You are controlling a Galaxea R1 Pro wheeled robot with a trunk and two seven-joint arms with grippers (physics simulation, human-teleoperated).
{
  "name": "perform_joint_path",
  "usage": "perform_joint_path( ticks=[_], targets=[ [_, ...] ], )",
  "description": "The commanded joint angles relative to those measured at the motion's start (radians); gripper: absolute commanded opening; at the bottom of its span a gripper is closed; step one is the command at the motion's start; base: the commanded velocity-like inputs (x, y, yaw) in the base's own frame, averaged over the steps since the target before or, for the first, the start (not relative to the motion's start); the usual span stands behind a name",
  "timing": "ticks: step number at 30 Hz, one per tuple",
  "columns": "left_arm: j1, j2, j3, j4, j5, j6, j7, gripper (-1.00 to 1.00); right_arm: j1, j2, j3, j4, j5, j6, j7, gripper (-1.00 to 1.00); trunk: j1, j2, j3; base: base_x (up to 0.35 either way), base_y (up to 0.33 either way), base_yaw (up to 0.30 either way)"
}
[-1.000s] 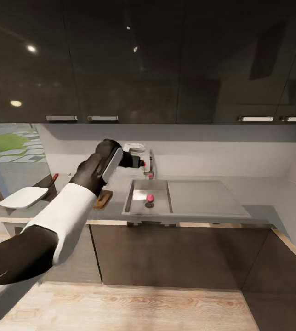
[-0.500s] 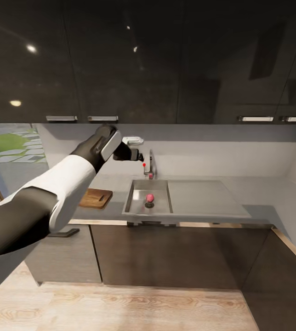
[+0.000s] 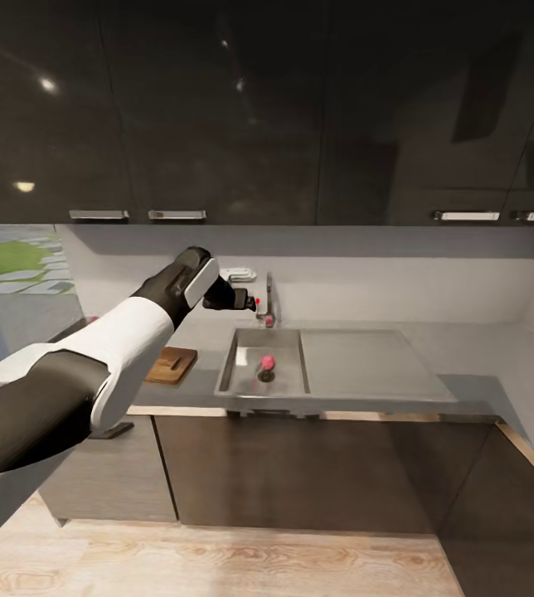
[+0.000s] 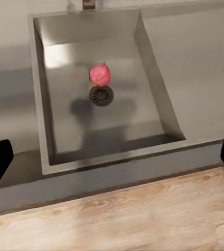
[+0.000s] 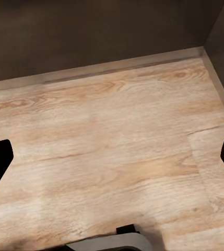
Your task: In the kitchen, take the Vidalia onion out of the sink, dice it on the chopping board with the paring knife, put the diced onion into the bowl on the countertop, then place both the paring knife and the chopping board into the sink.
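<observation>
In the sink (image 3: pixel 227 365), onion (image 3: pixel 265 362) sits by drain, well below wide-open, empty left claw (image 3: pixel 250 302).

A home kitchen — grey countertop (image 3: pixel 466 352) with inset sink (image 3: pixel 238 348), tap (image 3: pixel 267 300), dark cabinets (image 3: pixel 217 108), wood floor (image 3: pixel 217 560).

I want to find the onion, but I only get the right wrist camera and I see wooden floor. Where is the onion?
Observer: The pink onion lies in the sink, right next to the round drain.
Operator: Is my other hand close to it?
Observer: Not yet. The left gripper hangs above the countertop near the tap, open and holding nothing.
Operator: Where can I chop it?
Observer: The chopping board lies flat on the countertop, to the left of the sink.
</observation>
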Motion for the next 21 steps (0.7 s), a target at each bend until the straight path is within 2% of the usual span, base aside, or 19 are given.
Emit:
perform_joint_path(
  ticks=[1,21],
  targets=[
    [0.002,0.001,-0.008,0.000,0.010,0.002,0.006,1.00,0.000,-0.001,0.004,-0.002,-0.006,-0.001,-0.003,1.00,0.001,-0.002,-0.002,0.277,-0.132,0.000],
    [0.138,0.002,-0.007,0.011,0.009,-0.001,0.006,1.00,0.000,-0.002,0.003,-0.005,-0.008,-0.001,-0.005,1.00,0.001,-0.002,-0.002,0.267,-0.189,0.000]
  ],
)
